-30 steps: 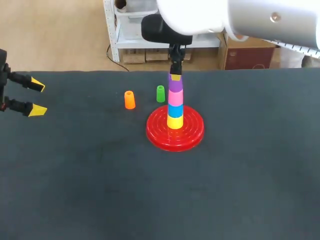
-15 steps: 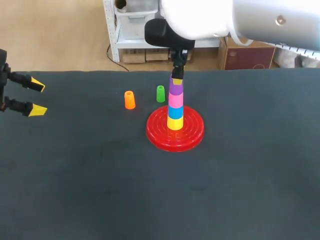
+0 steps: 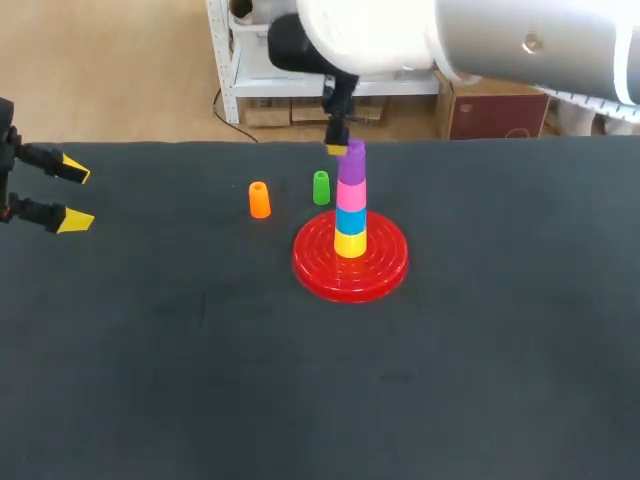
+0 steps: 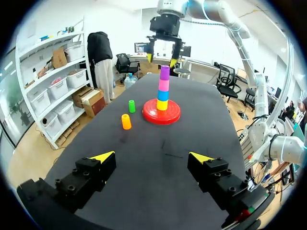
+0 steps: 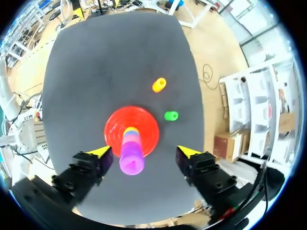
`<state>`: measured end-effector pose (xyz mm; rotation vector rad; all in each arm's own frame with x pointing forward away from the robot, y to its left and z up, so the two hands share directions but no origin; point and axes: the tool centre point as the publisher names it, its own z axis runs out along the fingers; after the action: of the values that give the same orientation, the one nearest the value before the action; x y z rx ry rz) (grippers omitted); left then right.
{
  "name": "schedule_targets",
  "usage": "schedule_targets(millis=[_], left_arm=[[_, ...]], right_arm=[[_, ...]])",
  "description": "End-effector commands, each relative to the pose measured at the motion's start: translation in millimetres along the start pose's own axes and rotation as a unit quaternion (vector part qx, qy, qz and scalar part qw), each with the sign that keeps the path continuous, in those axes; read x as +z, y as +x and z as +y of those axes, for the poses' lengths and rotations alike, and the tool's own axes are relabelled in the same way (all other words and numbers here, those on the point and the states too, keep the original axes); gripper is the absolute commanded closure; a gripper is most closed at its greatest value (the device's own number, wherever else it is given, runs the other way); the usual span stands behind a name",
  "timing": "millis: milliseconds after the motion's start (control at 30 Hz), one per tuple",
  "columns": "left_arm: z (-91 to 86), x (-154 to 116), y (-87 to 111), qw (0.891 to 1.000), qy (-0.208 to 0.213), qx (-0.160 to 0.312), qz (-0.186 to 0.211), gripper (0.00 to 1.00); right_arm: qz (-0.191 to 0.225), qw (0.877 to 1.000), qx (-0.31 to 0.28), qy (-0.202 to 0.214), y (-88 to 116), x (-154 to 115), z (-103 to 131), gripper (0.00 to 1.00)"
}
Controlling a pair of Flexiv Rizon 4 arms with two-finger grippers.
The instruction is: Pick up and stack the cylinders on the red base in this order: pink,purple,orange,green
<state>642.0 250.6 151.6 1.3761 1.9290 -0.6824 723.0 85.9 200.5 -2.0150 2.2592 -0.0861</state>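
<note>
The dark tabletop (image 3: 200, 380) has the left gripper (image 3: 75, 195) far left of the red base (image 3: 385, 265), fingers open and empty. The orange cylinder (image 3: 259, 199) and green cylinder (image 3: 321, 187) stand behind the base's left. The purple cylinder (image 3: 351, 162) tops the base's stack, and the right gripper (image 5: 143, 152) hovers above it, fingers spread, apparently not touching.

Stack (image 3: 350, 205) on base (image 3: 375, 272), 2 cyls (image 3: 259, 199) left

Looking for print: nothing legible anywhere. The stacked cylinders (image 3: 350, 205), the red base (image 3: 312, 264) and the desk (image 3: 200, 380) show plain surfaces, with no readable numbers, labels or signs.
</note>
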Motion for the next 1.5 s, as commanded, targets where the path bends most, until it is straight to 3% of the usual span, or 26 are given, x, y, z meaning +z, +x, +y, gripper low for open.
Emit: schedule_targets(millis=[33, 267, 567, 1067, 1500], left_arm=[[0.7, 0.3, 1.3, 1.000, 0.000, 0.001, -0.002, 0.00], [0.7, 0.3, 1.3, 1.000, 0.000, 0.001, -0.002, 0.00], [0.7, 0.3, 1.3, 1.000, 0.000, 0.001, -0.002, 0.00], [0.7, 0.3, 1.3, 1.000, 0.000, 0.001, -0.002, 0.00], [0.7, 0.3, 1.3, 1.000, 0.000, 0.001, -0.002, 0.00]], right_arm=[[0.000, 1.000, -0.018, -0.016, -26.2, 6.0, -21.0, 0.00], [-0.023, 0.996, -0.054, -0.064, -69.5, 58.8, -45.6, 0.00], [-0.013, 0.991, -0.086, -0.099, -106.1, 109.2, -49.4, 0.00], [-0.003, 0.989, -0.096, -0.115, -121.2, 158.9, -39.3, 0.00], [0.000, 0.985, -0.090, -0.146, -128.4, 173.1, -45.7, 0.00]])
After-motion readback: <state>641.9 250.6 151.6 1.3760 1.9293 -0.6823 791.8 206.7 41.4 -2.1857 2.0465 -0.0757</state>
